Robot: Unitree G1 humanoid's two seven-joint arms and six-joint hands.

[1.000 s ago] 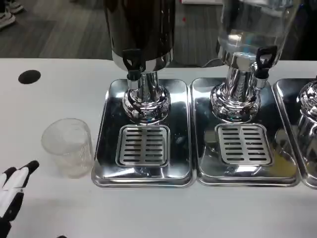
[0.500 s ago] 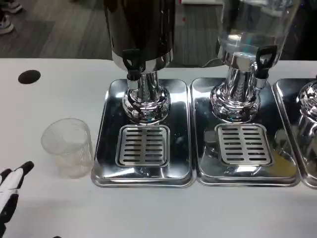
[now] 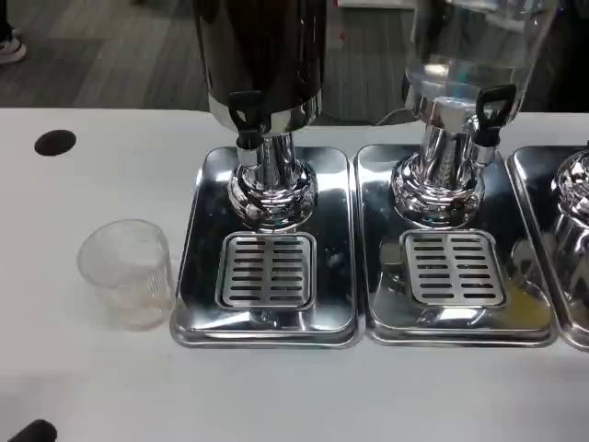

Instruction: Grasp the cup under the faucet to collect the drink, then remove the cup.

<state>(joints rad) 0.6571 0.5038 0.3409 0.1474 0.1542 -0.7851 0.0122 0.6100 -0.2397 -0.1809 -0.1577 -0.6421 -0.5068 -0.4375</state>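
Head view: cup well apart from left hand.

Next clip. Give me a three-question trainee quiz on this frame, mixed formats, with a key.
1. True or false: the clear cup stands on the drip grate under the dark dispenser's faucet.
2. Where does the cup stand? A) on the white table, left of the left tray B) on the middle tray C) behind the dispensers
3. Fill in: the cup stands ____ (upright / on its side).

Key: 1 false; 2 A; 3 upright
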